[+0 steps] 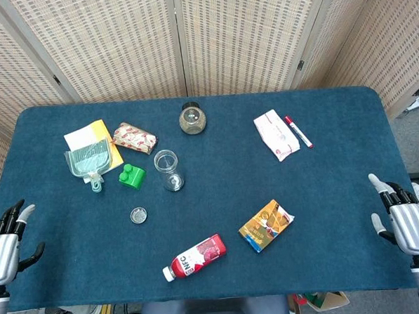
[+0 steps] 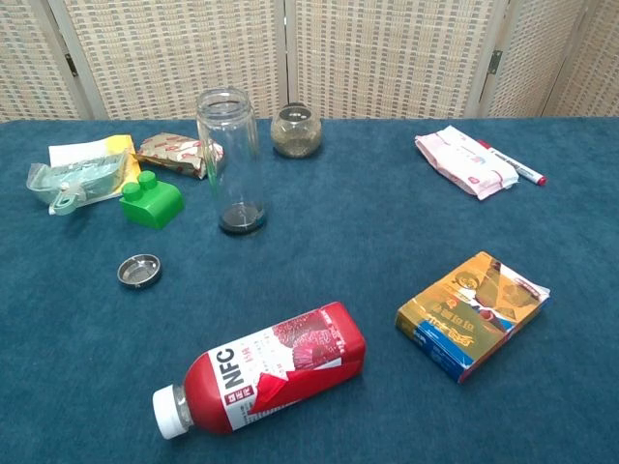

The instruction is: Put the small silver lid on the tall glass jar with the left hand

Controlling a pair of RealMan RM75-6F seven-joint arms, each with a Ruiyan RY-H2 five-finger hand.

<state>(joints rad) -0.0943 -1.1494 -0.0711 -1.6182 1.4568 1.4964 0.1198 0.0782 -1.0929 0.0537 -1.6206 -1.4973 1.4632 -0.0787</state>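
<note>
The tall glass jar [image 1: 168, 169] [image 2: 231, 159] stands upright and uncovered left of the table's middle. The small silver lid [image 1: 138, 215] [image 2: 139, 270] lies flat on the blue cloth, in front of the jar and a little to its left. My left hand [image 1: 6, 240] hovers at the table's near left corner, fingers spread, holding nothing, well away from the lid. My right hand [image 1: 408, 220] sits at the near right edge, fingers apart and empty. The chest view shows neither hand.
A green block [image 1: 132, 176] [image 2: 150, 200] sits just left of the jar, with a green dustpan [image 1: 87, 163], yellow pad and snack packet [image 1: 134, 138] behind. A round squat jar [image 1: 193, 119], white packet [image 1: 276, 134], red marker, orange box [image 1: 265, 225] and red bottle [image 1: 195, 257] lie around.
</note>
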